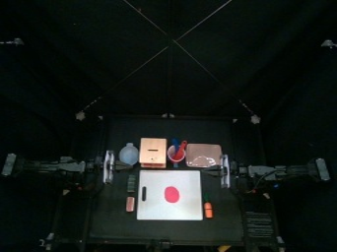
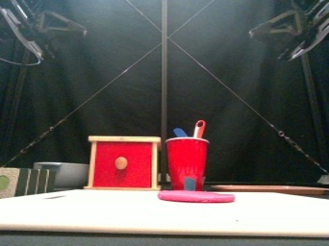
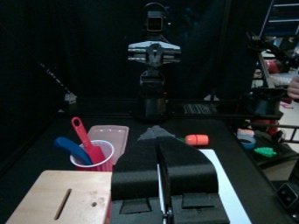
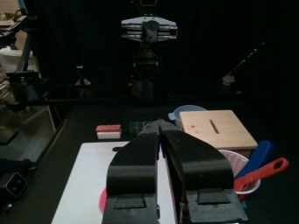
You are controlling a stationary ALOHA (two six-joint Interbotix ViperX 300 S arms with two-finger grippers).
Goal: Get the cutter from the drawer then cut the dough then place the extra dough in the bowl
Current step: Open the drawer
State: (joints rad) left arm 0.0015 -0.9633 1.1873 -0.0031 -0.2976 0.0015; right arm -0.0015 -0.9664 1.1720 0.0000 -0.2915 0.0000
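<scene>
The dough (image 1: pixel 171 192) is a flat red disc. It lies in the middle of the white board (image 1: pixel 149 212), near the front of the table (image 1: pixel 112 221). From the front I see only its thin pink edge.

Behind the board stands the wooden box (image 1: pixel 154 151). Its red drawer front (image 2: pixel 125 163) sits flush in the box, so I cannot see what is inside. The blue-grey bowl (image 1: pixel 129 154) is just beside the box on the left. From the front the bowl is mostly hidden and hard to make out.

On the other side of the box stands the red cup (image 2: pixel 188 159), with a blue knife (image 2: pixel 180 133) and a red knife (image 2: pixel 198 128) poking out. Past the cup lies the pink tray (image 1: pixel 204 152).

An orange toy (image 1: pixel 208 209) lies just right of the board. A small toy (image 1: pixel 129 204) lies just left of it, too small for me to tell what it is.

My left pincer (image 3: pixel 163 144) hangs at the table's left side. Its jaws are pressed together with nothing between them. My right pincer (image 4: pixel 163 131) hangs at the right side, also closed up and empty. Both are well apart from the dough.
</scene>
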